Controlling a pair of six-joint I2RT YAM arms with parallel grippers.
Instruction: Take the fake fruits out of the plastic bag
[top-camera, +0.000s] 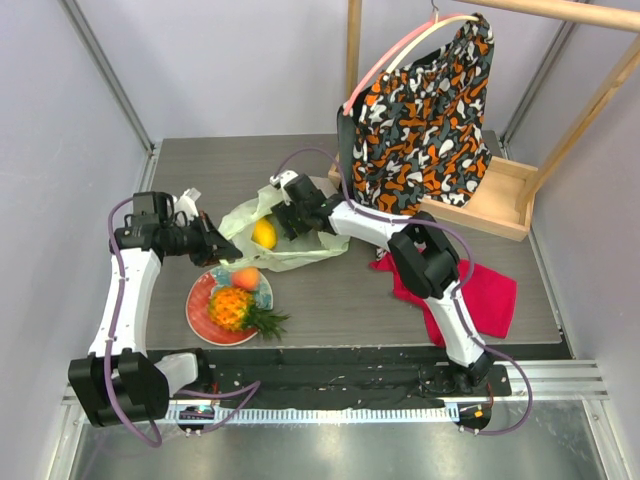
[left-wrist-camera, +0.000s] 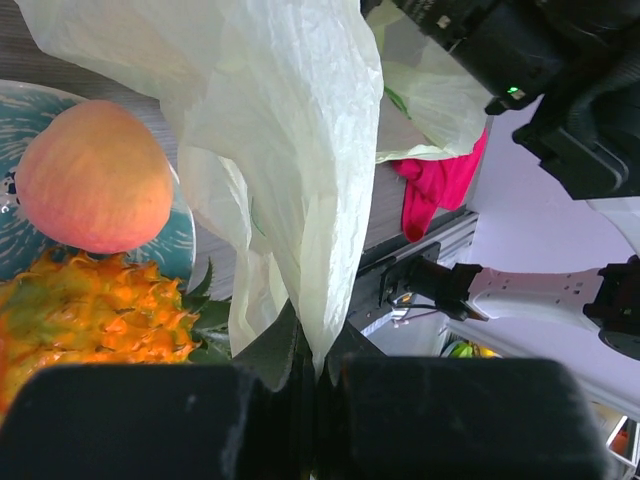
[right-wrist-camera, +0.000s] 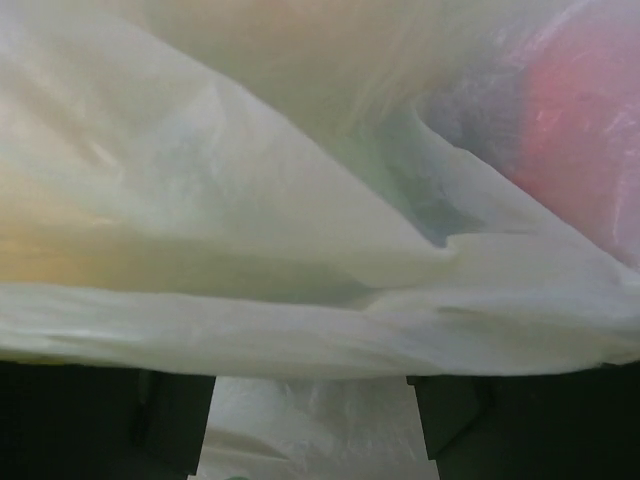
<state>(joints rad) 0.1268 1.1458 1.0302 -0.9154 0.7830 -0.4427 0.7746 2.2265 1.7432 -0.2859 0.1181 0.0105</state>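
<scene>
Big crinkly pale yellow-green plastic bag (top-camera: 300, 250) is lying mid-surface (top-camera: 340, 290), with the left fingers (left-wrist-camera: 180, 420) pinched shut on its edge and the right fingers (right-wrist-camera: 100, 420) spread open against it. The orange plastic pineapple (top-camera: 232, 308) and the pink-orange peach (top-camera: 245, 278) sit on a red-and-teal round plate (top-camera: 197, 300), and a small yellow mango (top-camera: 264, 233) is in the bag's mouth.

A: Overhead view: bright, even light from above. Shadows on the tabletop (top-camera: 330, 290) are soft and short. A dull sheen lies on the metal sill (top-camera: 330, 450) at the near edge.
B: Left wrist view: the bag (left-wrist-camera: 290, 170) is lit through, its creases crisp. The peach (left-wrist-camera: 95, 180) is sharp. The left gripper (left-wrist-camera: 318, 385) is a dark blur at the bottom.
A: Right wrist view: the bag is close to the lens and wholly out of focus, a pale glow with smeared colours.
</scene>
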